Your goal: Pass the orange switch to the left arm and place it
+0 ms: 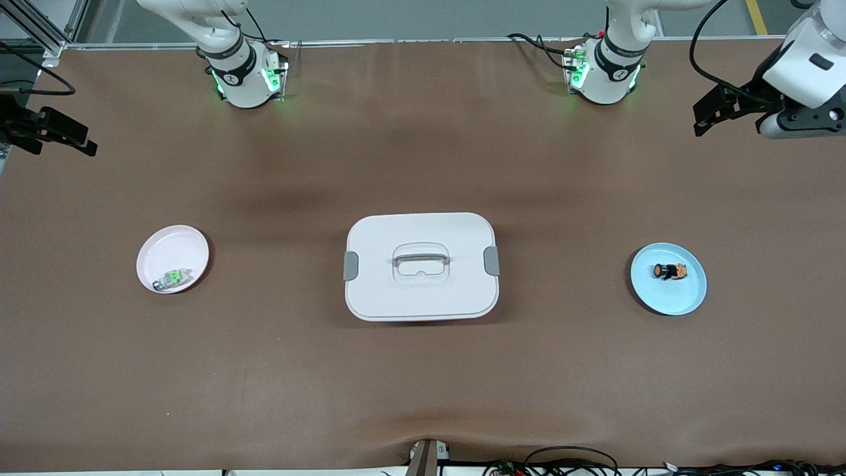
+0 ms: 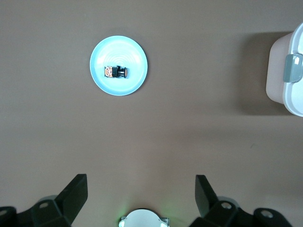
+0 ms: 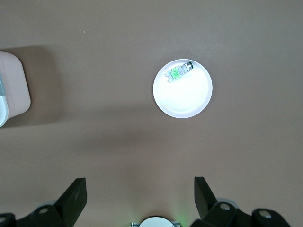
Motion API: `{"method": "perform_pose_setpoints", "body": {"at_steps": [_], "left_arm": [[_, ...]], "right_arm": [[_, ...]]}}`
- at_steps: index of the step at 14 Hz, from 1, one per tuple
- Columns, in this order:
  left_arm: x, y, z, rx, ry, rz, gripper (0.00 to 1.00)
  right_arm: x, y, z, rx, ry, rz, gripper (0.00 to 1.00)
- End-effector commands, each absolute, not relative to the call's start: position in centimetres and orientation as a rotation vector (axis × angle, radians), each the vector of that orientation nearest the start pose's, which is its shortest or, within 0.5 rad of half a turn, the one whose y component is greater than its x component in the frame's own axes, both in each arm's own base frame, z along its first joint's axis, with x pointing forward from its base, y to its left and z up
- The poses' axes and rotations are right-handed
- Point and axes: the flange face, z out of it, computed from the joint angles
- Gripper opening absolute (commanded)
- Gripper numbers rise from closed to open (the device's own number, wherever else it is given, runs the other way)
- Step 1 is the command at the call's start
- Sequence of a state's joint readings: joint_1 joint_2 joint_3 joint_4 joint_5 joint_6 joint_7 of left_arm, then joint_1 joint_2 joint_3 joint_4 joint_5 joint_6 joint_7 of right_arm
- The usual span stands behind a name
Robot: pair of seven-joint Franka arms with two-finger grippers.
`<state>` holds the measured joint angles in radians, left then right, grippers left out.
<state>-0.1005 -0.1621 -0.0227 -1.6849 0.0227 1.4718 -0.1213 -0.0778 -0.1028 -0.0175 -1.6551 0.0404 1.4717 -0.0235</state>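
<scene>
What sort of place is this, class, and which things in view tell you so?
Probably a robotics lab test bench: two fixed arms with the left gripper and right gripper raised, a brown mat, and staged props like the box.

My table is covered edge to edge in a brown mat. Three things lie directly on it, in a row across its middle. The box sits at the centre, lid on, grey clasps at both ends, handle flat on top. Toward my right arm's end rests a pink plate, well apart from the box. Toward my left arm's end rests a blue plate, equally well apart. My two bases stand along the table's edge farthest from the front camera.
</scene>
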Motion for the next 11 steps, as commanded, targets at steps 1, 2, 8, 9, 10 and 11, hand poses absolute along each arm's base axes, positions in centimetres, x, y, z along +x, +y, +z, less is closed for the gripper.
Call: {"method": "perform_pose_setpoints", "body": {"at_steps": [1,2,8,9,10,11], "left_arm": [[48.3,-5.2,65.1,-3.119,0.029,0.037,1.00],[48.5,-4.8,65.2,-3.118,0.017,0.035,1.00],[48.8,-4.7,65.8,-3.120,0.096,0.015,1.00],[49.1,-4.7,65.9,-3.119,0.117,0.010,1.00],[49.2,-4.5,65.9,-3.119,0.122,0.010,1.00],[49.3,-4.0,66.0,-3.121,0.108,0.008,1.00]], "right_arm": [[51.1,-4.5,63.7,-3.107,0.102,0.124,1.00],[51.1,-4.5,63.7,-3.107,0.102,0.124,1.00],[51.2,-4.5,63.6,-3.107,0.102,0.126,1.00],[51.1,-4.5,63.6,-3.107,0.102,0.129,1.00],[51.2,-4.5,63.7,-3.107,0.102,0.124,1.00],[51.2,-4.6,63.6,-3.107,0.104,0.126,1.00]]}}
